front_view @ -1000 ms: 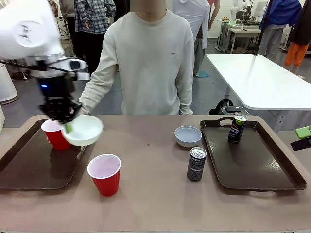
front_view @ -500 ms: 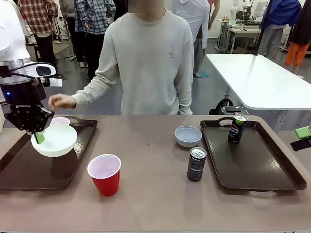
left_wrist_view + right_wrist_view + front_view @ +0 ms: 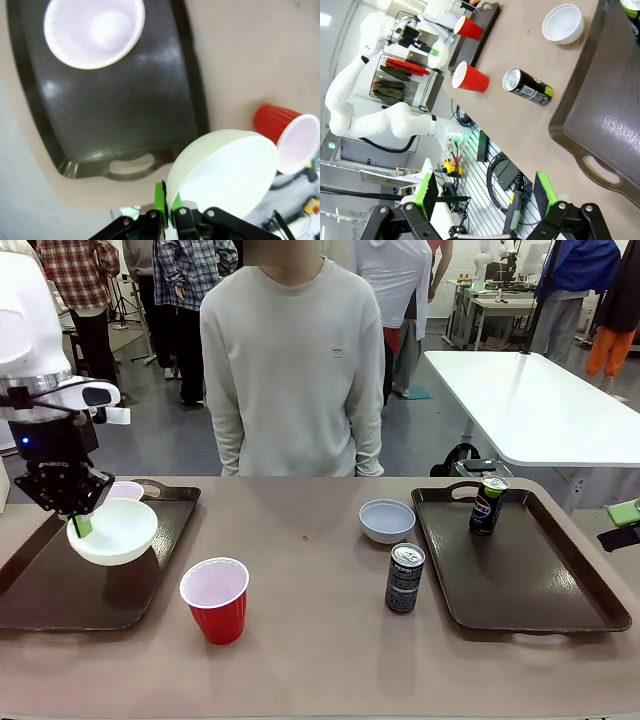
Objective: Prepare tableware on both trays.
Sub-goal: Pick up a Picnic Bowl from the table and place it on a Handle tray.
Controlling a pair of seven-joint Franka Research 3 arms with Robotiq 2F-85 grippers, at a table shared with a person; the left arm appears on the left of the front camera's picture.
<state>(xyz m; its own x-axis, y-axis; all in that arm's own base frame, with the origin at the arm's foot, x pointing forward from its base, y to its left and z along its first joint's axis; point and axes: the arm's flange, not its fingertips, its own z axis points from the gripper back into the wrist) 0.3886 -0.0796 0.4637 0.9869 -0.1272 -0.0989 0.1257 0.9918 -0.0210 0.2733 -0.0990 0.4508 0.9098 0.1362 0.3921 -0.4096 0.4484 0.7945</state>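
— Bowl (image 3: 118,530) first: where is it hanging right now?

— It is hanging tilted over the middle of the left tray (image 3: 40,590), and as far as I can tell it is not touching it. The left claw (image 3: 80,523) is pinching the rim, with one green pad inside the wall and one outside.

— So which step is going on?

— I'd say the arm is bringing the bowl down to set it on that tray. A red cup (image 3: 95,30) is standing at the tray's far end, just behind the bowl.

— What is the next move calling for?

— Levelling the bowl while lowering it onto bare tray beside the cup, without nudging the cup. Then the pads open and the claw lifts straight off.

— And farther out?

— A second cup (image 3: 215,598) is sitting on the table (image 3: 320,660) just off the left tray's near corner. The second bowl (image 3: 387,520) is sitting on the table just beside the right tray (image 3: 540,590). One can (image 3: 405,578) is standing on the table near that bowl, and the other can (image 3: 488,503) is standing at the right tray's far end. By my reckoning the loose cup, bowl and can are waiting their turn.

— The right claw (image 3: 485,190)?

— It is hanging wide open off the table's right side, holding nothing. A person (image 3: 295,370) is standing at the far side, not reaching in.
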